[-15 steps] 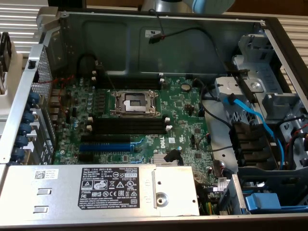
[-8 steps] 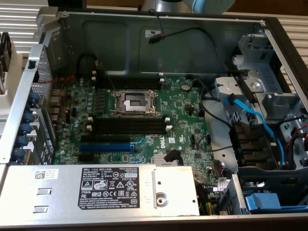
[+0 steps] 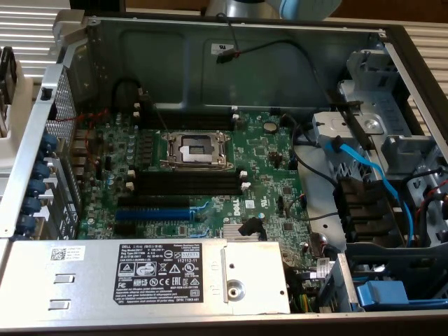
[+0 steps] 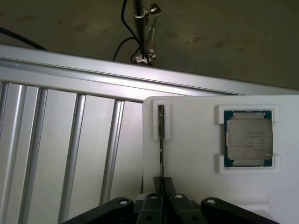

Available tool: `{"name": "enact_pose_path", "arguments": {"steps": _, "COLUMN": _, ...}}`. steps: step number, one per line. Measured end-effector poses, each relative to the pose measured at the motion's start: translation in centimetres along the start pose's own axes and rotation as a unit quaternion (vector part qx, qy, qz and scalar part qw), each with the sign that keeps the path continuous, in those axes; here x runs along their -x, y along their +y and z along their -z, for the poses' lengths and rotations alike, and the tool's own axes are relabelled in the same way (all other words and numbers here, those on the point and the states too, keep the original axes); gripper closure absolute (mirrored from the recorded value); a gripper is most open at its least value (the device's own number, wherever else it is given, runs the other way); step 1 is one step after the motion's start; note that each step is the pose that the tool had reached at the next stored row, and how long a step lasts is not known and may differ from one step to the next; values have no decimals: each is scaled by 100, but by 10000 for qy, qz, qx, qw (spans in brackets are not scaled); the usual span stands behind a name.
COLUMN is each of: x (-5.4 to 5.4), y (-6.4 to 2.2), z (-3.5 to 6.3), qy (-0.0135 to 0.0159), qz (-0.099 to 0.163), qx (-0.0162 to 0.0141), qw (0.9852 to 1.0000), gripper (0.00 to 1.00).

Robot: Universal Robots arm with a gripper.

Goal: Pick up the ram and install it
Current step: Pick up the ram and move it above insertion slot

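Nearest the wrist camera, the gripper [image 4: 161,179] has its dark fingers [image 4: 153,201] clenched together on the near end of the ram [image 4: 161,140]. The ram shows edge-on as a thin dark strip and stands upright in a narrow pocket of a white holder [image 4: 191,149]. Its far end sits inside the pocket's raised white frame. Ribbed aluminium rails [image 4: 74,154] run beside the holder on one side. On the other side of the ram, well apart from it, a processor chip [image 4: 248,137] lies flat in its own recess in the holder.

In the exterior view an open computer case holds a green motherboard [image 3: 266,175]. At about seven o'clock sits the power supply [image 3: 140,273] with its black label. The blue slot [image 3: 154,213] lies at about seven o'clock from the processor socket [image 3: 196,150], and the long black slots [image 3: 185,183] lie at six o'clock from it, all bare. A blue cable [image 3: 364,168] curves at three o'clock, and part of the arm [image 3: 280,7] shows at twelve o'clock.
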State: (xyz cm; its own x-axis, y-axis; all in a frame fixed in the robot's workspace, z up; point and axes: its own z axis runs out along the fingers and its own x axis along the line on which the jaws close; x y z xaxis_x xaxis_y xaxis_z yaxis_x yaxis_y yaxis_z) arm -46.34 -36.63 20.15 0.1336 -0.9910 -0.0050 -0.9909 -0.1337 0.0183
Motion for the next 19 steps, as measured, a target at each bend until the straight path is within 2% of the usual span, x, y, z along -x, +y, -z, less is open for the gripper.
{"name": "enact_pose_path", "arguments": {"steps": 3, "x": 0, "y": 0, "z": 17, "qy": -1, "qz": 0, "qx": 0, "qw": 10000, "gripper": 88}}
{"name": "enact_pose_path", "arguments": {"steps": 11, "x": 4, "y": 14, "z": 199, "qy": -1, "qz": 0, "qx": -1, "qw": 10000, "gripper": 88}}
{"name": "enact_pose_path", "arguments": {"steps": 19, "x": 27, "y": 38, "z": 500, "qy": 0, "qz": 0, "qx": 0, "qw": 10000, "gripper": 88}}
